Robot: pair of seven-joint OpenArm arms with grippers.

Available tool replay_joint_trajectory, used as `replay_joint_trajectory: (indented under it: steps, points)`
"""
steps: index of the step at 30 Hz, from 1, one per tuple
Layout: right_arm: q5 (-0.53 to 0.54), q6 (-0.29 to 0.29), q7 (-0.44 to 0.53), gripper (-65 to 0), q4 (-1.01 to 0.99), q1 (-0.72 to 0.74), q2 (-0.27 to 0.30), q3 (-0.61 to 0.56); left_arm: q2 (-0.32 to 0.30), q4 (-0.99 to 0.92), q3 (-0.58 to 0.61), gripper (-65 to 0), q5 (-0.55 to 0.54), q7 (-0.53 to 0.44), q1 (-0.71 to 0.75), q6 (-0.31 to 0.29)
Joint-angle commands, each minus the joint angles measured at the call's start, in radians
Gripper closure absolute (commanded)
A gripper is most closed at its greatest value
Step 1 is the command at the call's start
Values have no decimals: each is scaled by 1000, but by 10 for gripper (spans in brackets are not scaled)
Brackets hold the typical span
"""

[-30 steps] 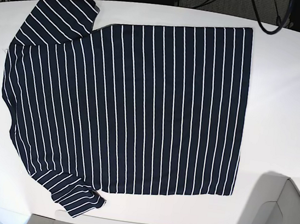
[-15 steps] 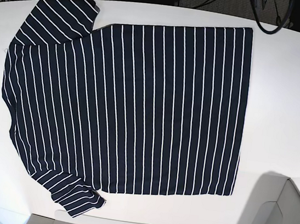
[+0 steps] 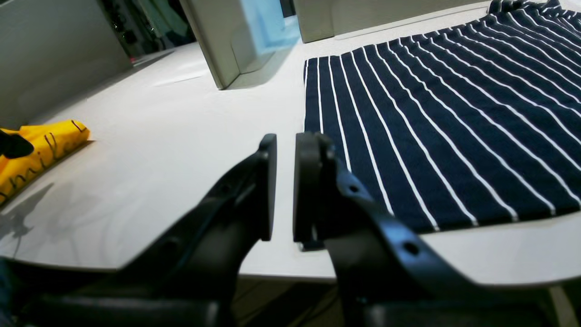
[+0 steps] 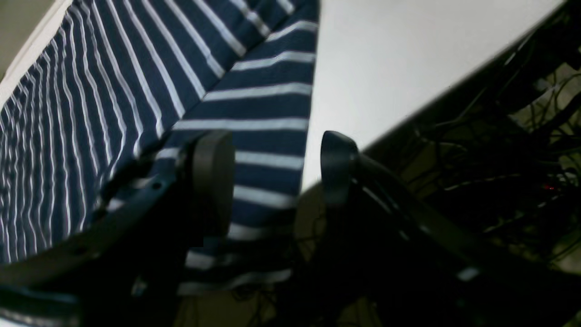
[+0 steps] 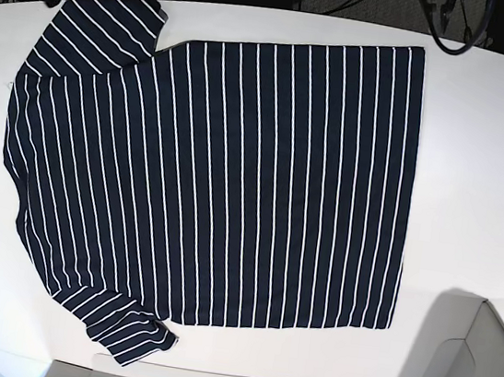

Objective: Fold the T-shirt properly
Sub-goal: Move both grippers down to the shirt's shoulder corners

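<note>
Across the white, flat surface (image 5: pixel 476 181) lay the dark navy, short-sleeved cloth T-shirt with thin white stripes (image 5: pixel 261 190), spread wide and unfolded. Its body took up the middle and left of the base view, the straight hem toward the right. One sleeve slanted out at the upper left, near the surface's edge; the other, at the lower left, was bunched and creased, its stripes running crosswise to those of the body.

No container could be made out with certainty. Grey, smooth-faced panels (image 5: pixel 475 367) stood at the side of the surface opposite the arms, and what they enclosed could not be told. In the left wrist view, a bright yellow cloth-like bundle with dark lettering (image 3: pixel 50 145) lay well apart from the shirt.

The left tool (image 3: pixel 285 188), black and narrow-fingered, pointed toward the surface by the shirt's hem-side corner, its fingers slightly parted and nothing between them. The right tool (image 4: pixel 277 181), also black, was by the upper-left sleeve, its fingers spread wide, with striped cloth and the surface's edge seen between them. Whether either tool touched the cloth could not be told.
</note>
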Motion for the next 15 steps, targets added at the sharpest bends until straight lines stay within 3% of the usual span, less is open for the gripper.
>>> replay_joint_trajectory:
  steps: [1, 10, 15]
  points:
    - [26, 1, 2, -305, -13, 7, 13, 5, -1, 12, -3, -84, -3, -24, 18, 2]
    - [32, 8, -219, -305, -114, 195, 8, 3, -1, 12, -1, -84, -3, -24, 17, 4]
    - [32, 106, -335, -305, -157, 284, -56, 8, 1, 12, -4, -84, -3, -24, 17, 4]
